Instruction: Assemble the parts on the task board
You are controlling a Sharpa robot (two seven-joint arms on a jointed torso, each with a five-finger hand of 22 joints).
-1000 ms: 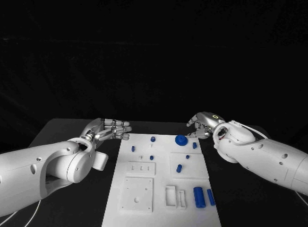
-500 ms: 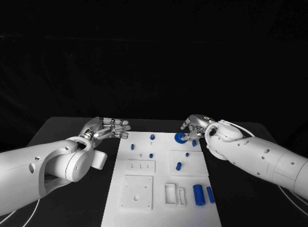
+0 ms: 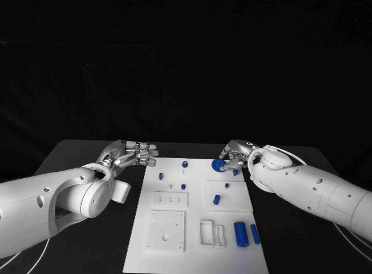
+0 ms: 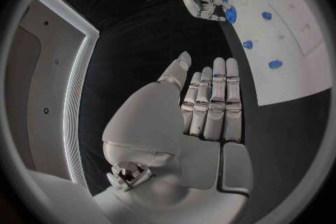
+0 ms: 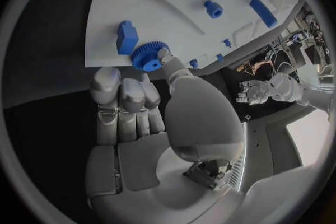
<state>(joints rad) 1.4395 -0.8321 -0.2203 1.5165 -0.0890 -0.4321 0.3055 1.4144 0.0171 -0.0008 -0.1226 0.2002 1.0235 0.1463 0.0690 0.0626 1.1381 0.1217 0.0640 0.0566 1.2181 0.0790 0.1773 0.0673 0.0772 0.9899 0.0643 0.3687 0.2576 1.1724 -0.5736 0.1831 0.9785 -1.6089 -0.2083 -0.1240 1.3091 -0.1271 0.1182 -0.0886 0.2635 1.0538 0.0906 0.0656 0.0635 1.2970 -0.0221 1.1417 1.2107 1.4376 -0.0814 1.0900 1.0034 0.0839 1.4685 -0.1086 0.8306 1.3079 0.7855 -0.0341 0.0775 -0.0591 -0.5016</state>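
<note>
- Right silver hand point(image 3: 235, 154) pinching round blue toothed gear point(image 3: 218, 165) at far right corner of white task board point(image 3: 194, 240).
- Left silver hand point(image 3: 130, 155) released, fingers straight and together, holding nothing, over black table point(image 3: 79, 157) beside board.

Right hand point(image 5: 140, 117) at blue gear point(image 5: 147, 56)

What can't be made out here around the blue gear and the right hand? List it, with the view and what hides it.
- Head view: the right hand covers part of the blue gear; whether it is lifted off the task board is unclear.
- Right wrist view: the fingers reach the gear's rim, but contact underneath is hidden.
- Head view: the small blue pegs are too small to tell whether seated.
</note>
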